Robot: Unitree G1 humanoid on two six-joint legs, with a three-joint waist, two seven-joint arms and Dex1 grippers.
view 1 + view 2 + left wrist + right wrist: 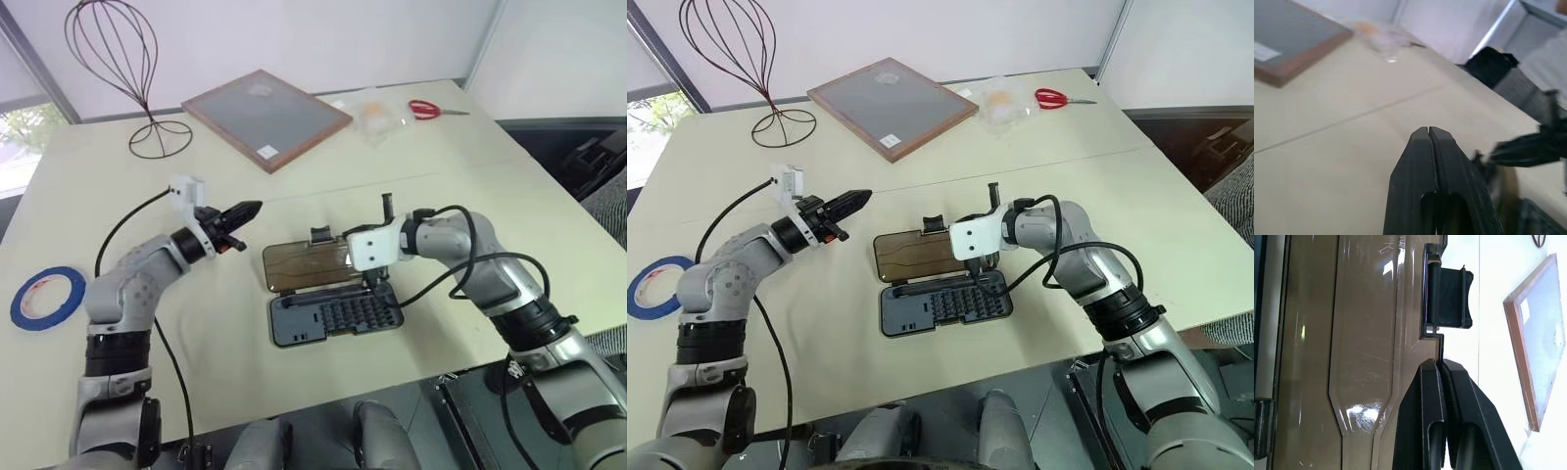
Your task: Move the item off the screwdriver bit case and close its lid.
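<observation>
The item, a blue tape roll (47, 297), lies flat on the table at the far left, apart from the screwdriver bit case. The case lies open in the middle: its dark grey tray (338, 315) with rows of bits is nearer me, and the smoky-brown lid (312, 266) lies flat behind it. The lid's black latch (1449, 298) sticks out from its far edge. My right gripper (1439, 363) is shut, with its tips at that far edge, right beside the latch. Left of the case, above the table, my left gripper (250, 209) is shut and holds nothing, pointing level toward the back right, past the case.
A wood-framed grey board (266, 117) lies at the back, with a wire stand (127, 69) to its left. A clear plastic bag (375, 117) and red-handled scissors (431, 109) lie at the back right. The table's front edge runs just below the tray.
</observation>
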